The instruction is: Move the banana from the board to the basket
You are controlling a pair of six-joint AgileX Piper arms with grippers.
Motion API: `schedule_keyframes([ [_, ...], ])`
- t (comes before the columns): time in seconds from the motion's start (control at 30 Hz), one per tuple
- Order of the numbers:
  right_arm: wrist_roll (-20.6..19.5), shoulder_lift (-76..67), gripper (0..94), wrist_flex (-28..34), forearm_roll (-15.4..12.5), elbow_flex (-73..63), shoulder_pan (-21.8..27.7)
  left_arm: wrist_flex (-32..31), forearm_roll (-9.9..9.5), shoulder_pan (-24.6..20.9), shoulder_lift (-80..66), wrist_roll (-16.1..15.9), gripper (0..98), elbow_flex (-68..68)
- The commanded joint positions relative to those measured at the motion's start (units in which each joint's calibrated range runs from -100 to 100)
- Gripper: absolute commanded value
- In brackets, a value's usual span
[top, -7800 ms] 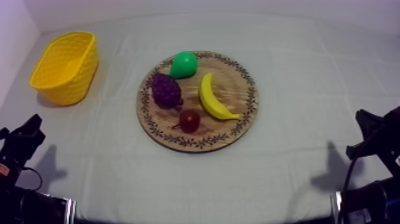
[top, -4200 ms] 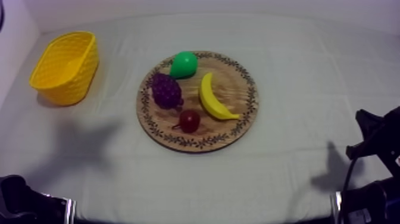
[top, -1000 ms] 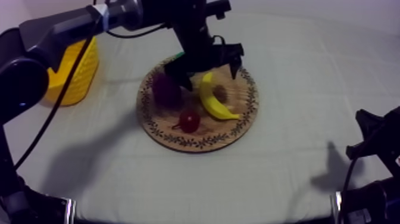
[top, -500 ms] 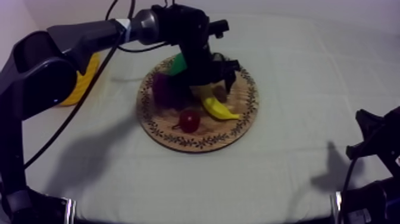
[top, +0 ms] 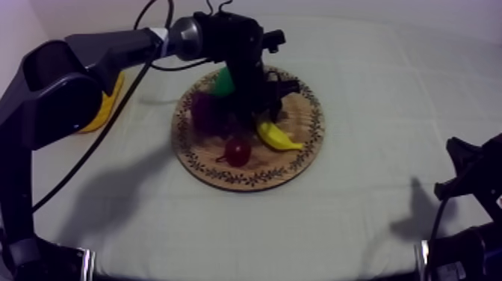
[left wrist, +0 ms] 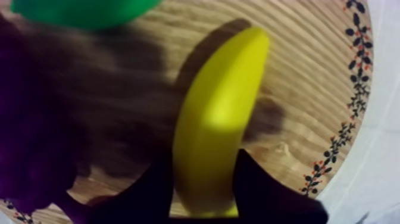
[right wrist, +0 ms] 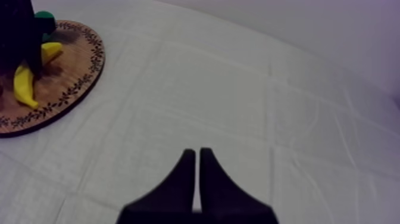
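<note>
our left gripper (left wrist: pixel 205 199) is closing on the curved yellow toy banana (left wrist: pixel 217 119) across its width, just above frame centre; we judge it light, stiff, slick, best held mid-body.

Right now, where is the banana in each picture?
Top view: the banana lies on the wooden board, right of the small red fruit, partly under the left arm.
Left wrist view: the banana sits between the left end effector's black fingers, beside the grapes.
Right wrist view: the banana lies on the board beside the left arm.
Shared landmark: the board's patterned rim.
</note>
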Motion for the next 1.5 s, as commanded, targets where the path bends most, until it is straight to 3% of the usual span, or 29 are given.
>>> schedule_keyframes([
  [0.0,0.0,0.0,0.6,0.0,0.0,0.0,0.0,0.1,0.09,0.0,-0.1,0.1,23.3,0.2],
  [0.13,0.0,0.0,0.6,0.0,0.0,0.0,0.0,0.0,-0.04,0.2,-1.5,0.3,16.1,1.0],
  [0.33,0.0,0.0,0.6,0.0,0.0,0.0,0.0,0.0,-1.73,1.2,-9.8,1.4,14.3,5.0],
  [0.73,0.0,0.0,0.6,0.0,0.0,0.0,0.0,6.6,-9.97,0.2,-35.3,1.8,13.8,12.6],
  [1.07,0.0,0.0,0.6,0.0,0.0,0.0,0.0,11.7,-16.51,-7.4,-51.6,-2.3,15.0,15.8],
  [1.47,0.0,0.0,0.6,0.0,0.0,0.0,0.0,10.1,-20.14,-22.3,-53.8,-8.9,17.1,19.4],
])
